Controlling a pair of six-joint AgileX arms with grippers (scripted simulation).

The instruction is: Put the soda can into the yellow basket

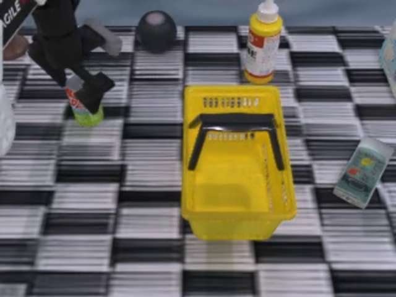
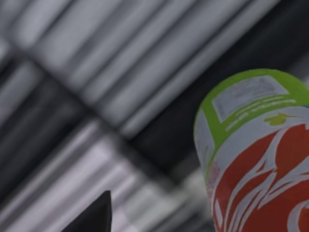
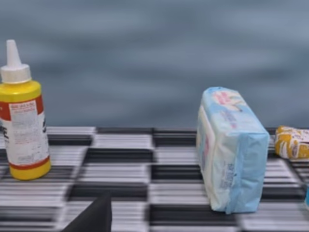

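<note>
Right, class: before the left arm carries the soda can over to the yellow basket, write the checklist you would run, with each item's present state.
1. Left tool at the soda can: ok.
2. Grip closed on the can: cannot tell.
3. Can upright: not ok, it lies on its side.
4. Yellow basket empty inside: ok.
5. Basket handles clear of the opening: not ok, they lie across it.
6. Yellow bottle outside the basket: ok.

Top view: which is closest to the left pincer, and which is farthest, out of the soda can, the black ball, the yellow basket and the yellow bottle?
1. Soda can: right at the left pincer, far left of the table.
2. Black ball: at the back, a little to the pincer's right.
3. Yellow basket: in the middle.
4. Yellow bottle: at the back, behind the basket.
</note>
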